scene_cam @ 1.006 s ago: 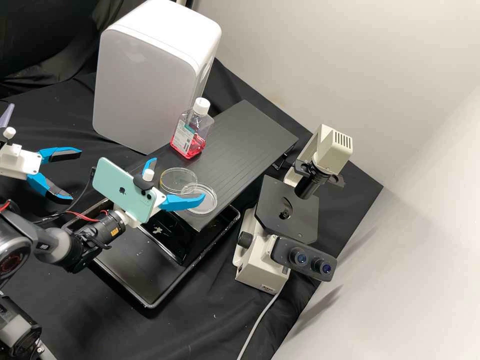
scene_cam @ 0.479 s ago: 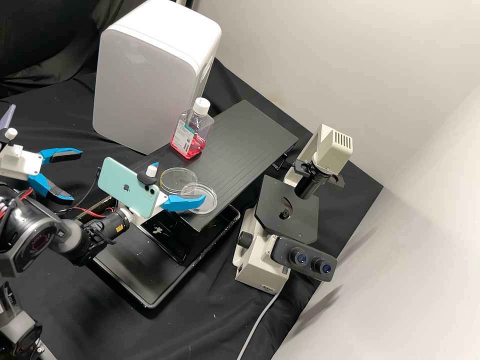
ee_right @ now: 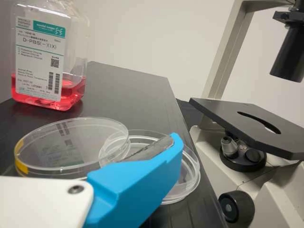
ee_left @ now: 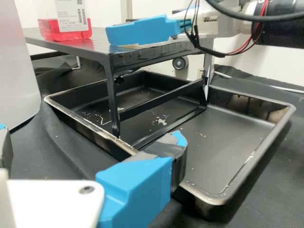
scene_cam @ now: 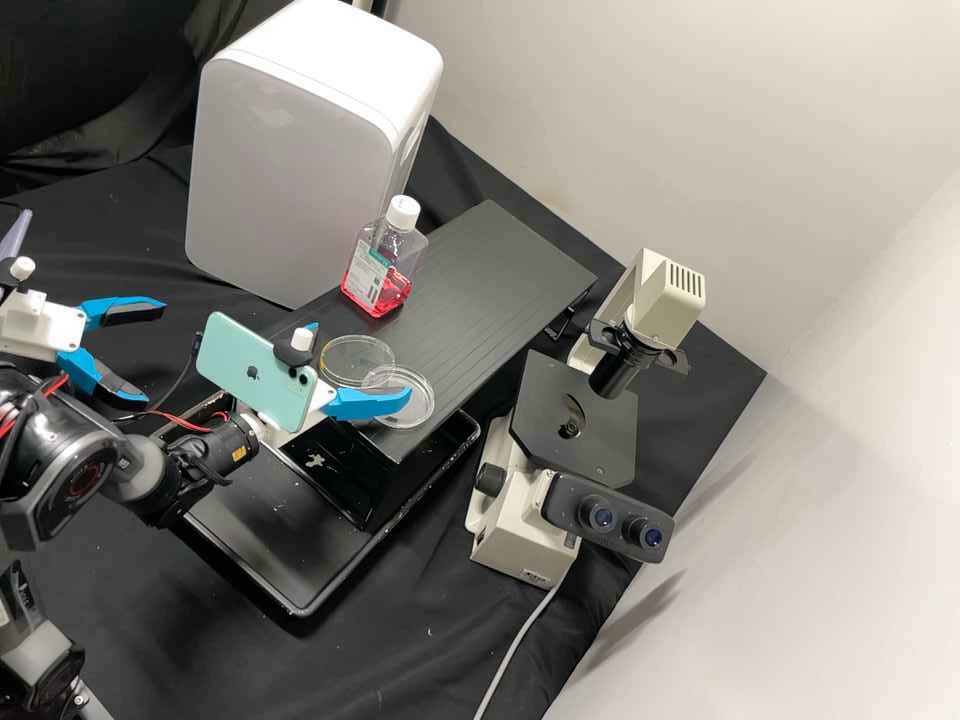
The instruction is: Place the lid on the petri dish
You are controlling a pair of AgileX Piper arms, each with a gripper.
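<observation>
A white cabinet [scene_cam: 300,150] with rounded corners stands at the back of the black-draped bench, and an inverted microscope [scene_cam: 590,440] stands at the right. Between them a shallow black tray [scene_cam: 260,560] carries a black raised platform [scene_cam: 490,280], whose near legs stand in the tray. About midway along the platform's left edge is a white-capped bottle of red liquid.

Toward the near end lie two clear rounds with overlapping edges. The one with a yellow mark looks to be the lid [scene_cam: 352,358], resting partly over the rim of the petri dish [scene_cam: 418,385], though the clear plastic makes it hard to be sure which is which.

The right gripper [scene_cam: 350,370] is at the platform's near edge with its fingers apart and the lid between them. In the right wrist view one blue finger [ee_right: 137,185] crosses in front of the petri dish's near rim. The left gripper [scene_cam: 148,350] hangs well to the left of the platform, fingers spread wide.
</observation>
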